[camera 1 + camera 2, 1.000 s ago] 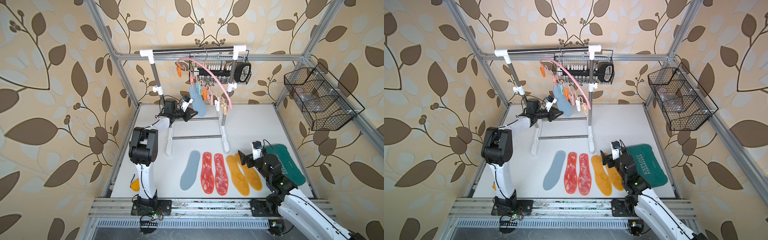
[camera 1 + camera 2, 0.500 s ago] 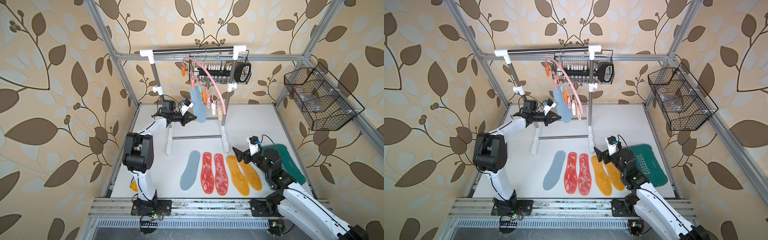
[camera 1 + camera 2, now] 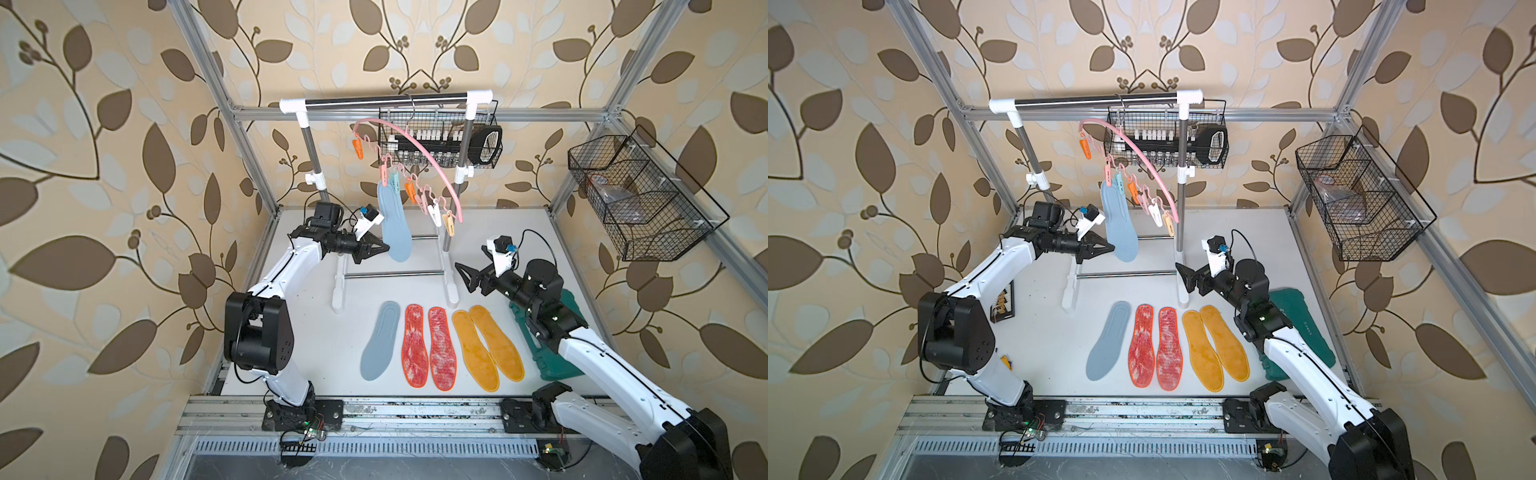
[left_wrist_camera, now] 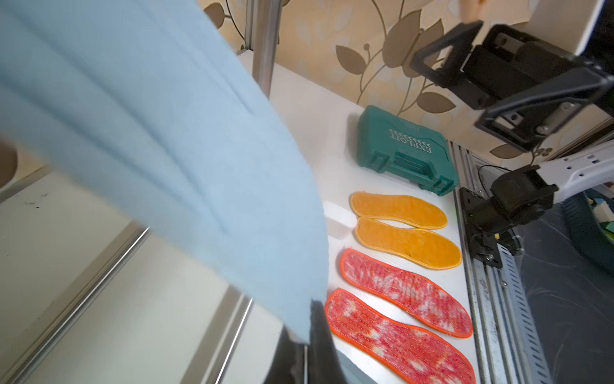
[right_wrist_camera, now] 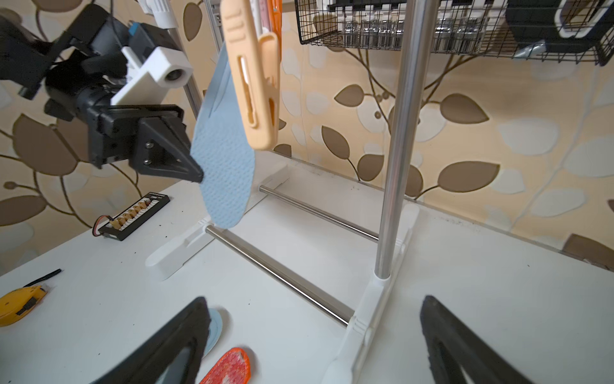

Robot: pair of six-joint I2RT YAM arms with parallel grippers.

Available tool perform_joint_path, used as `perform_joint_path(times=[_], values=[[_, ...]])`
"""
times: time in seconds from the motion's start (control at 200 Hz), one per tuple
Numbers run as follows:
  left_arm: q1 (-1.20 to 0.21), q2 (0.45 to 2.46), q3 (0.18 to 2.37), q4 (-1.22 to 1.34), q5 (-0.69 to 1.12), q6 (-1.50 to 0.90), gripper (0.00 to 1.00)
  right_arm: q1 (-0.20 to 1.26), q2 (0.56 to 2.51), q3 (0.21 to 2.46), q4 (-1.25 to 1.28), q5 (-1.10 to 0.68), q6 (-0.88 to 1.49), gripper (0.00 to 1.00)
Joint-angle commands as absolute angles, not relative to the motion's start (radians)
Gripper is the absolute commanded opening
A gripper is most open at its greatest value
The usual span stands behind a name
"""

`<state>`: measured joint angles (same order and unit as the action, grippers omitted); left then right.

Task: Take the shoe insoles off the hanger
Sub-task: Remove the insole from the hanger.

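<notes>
There are six insoles in all. One, the hanging insole (image 3: 392, 224), is grey-blue. It hangs from the hanger (image 3: 419, 147), with its top end at the pink and teal clips.

The left gripper (image 3: 384, 248) has its jaws pressed together on the side edge of this insole, low down near the wide end. In the left wrist view the blue edge goes in between the two dark fingers (image 4: 320, 339).

The other five insoles lie flat on the table (image 3: 316, 332) in one row. They are below both grippers and between them, nearer to the right gripper (image 3: 464, 277). Counted outward from the left gripper's side, they are:
- one grey-blue insole (image 3: 380, 340)
- two red insoles (image 3: 415, 345)
- two yellow insoles (image 3: 473, 349)

The right gripper has its jaws spread wide and holds nothing. It hovers above the table, and one post of the rack (image 3: 390, 104) stands just in front of it.

There is one rack with two posts. The one hanger hooks over its top bar, above the left gripper.

On the hanger I count seven clips (image 3: 358, 148): two orange, two pink, one teal, one white and one pale orange. The middle ones overlap, so this count is not sure.

One green case (image 3: 1304, 328) lies on the table behind the right gripper, partly under its arm. There are two wire baskets (image 3: 640, 195), one behind the hanger and one on the wall past the right gripper.
</notes>
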<state>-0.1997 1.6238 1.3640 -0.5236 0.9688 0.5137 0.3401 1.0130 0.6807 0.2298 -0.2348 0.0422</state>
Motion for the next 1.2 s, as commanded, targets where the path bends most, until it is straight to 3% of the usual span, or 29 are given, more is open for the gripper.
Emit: perform_joint_path(times=[0.0, 0.255, 0.605, 0.68, 1.195], values=[[-0.179, 1.533, 1.335, -0.593, 0.983, 0.558, 0.0, 0.302, 1.069, 0.741, 0.25, -0.301, 0.062, 0.9], [-0.159, 1.411, 1.275, -0.695, 0.97, 0.618, 0.0, 0.219, 1.198, 0.839, 0.296, -0.555, 0.152, 0.73], [-0.065, 1.351, 1.27, -0.811, 0.958, 0.648, 0.0, 0.219, 1.17, 0.828, 0.307, -0.607, 0.167, 0.72], [-0.045, 1.335, 1.279, -0.853, 0.988, 0.671, 0.0, 0.225, 1.195, 0.85, 0.278, -0.59, 0.158, 0.65], [-0.037, 1.201, 1.293, -1.034, 1.017, 0.764, 0.0, 0.241, 1.445, 1.04, 0.444, -0.655, 0.254, 0.5]])
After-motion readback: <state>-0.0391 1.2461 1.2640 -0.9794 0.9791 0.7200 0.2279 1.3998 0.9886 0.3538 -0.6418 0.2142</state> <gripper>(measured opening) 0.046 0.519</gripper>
